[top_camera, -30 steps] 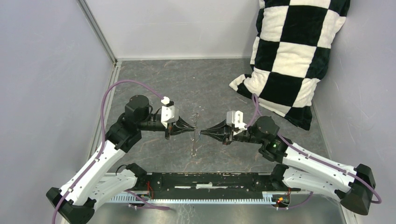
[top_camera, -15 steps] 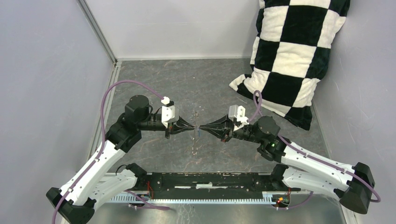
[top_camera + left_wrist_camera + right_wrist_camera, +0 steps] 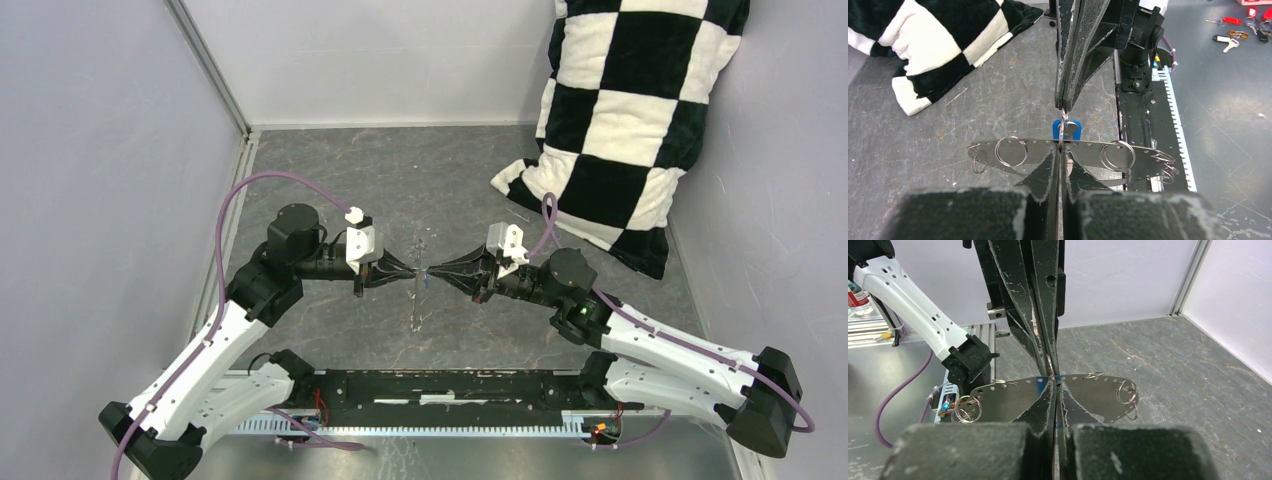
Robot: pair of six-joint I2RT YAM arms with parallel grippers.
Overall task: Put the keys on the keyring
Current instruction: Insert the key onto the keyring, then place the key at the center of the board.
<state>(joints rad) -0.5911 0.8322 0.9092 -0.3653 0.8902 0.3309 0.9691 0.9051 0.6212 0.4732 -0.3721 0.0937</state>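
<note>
A flat grey metal plate [image 3: 1088,152] with a row of holes and several split rings hangs crosswise between my two grippers. From above it is a thin rod [image 3: 415,310]. The keyring [image 3: 1062,136] is seen edge-on at the middle of the plate's top edge. My left gripper [image 3: 1062,150] is shut on it. My right gripper [image 3: 1064,106] comes from the opposite side, shut on the split ring that the blue-headed key [image 3: 1066,131] hangs from. A sliver of that blue [image 3: 1055,377] shows between the right gripper's [image 3: 1056,382] fingers. The two grippers [image 3: 413,272] [image 3: 432,273] meet tip to tip.
A black-and-white checkered pillow [image 3: 620,130] leans in the back right corner. Grey walls close off the left, the back and the right. The black base rail [image 3: 450,385] runs along the near edge. Several other keys [image 3: 1230,30] lie beyond that rail.
My right gripper has barely moved, its tips still by the left gripper's at the plate. The left arm has stayed put.
</note>
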